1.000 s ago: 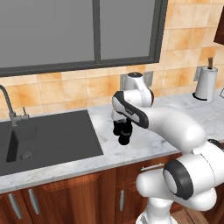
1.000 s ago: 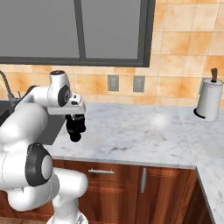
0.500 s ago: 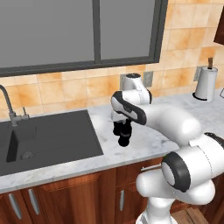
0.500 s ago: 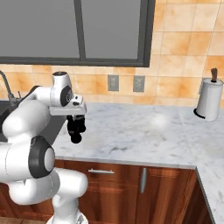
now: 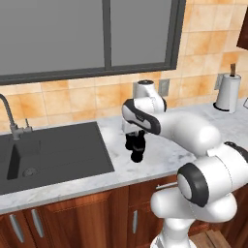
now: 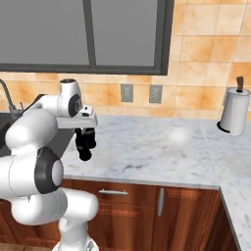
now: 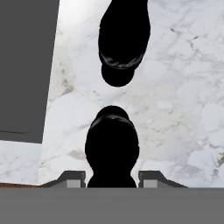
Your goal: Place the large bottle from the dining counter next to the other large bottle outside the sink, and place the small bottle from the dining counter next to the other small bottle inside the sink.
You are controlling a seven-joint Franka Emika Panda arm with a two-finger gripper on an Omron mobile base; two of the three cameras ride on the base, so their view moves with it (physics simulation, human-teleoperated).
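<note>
Gripper points straight down over the marble counter, just right of the sink, fingers open around the large bottle, which sits upright between them (seen from above in the hand view). Just beyond it stands a second dark bottle, the other large bottle, near but apart. In the left base view the first bottle's lower body shows below the hand. Paper towel holder stands well apart, at the far right.
</note>
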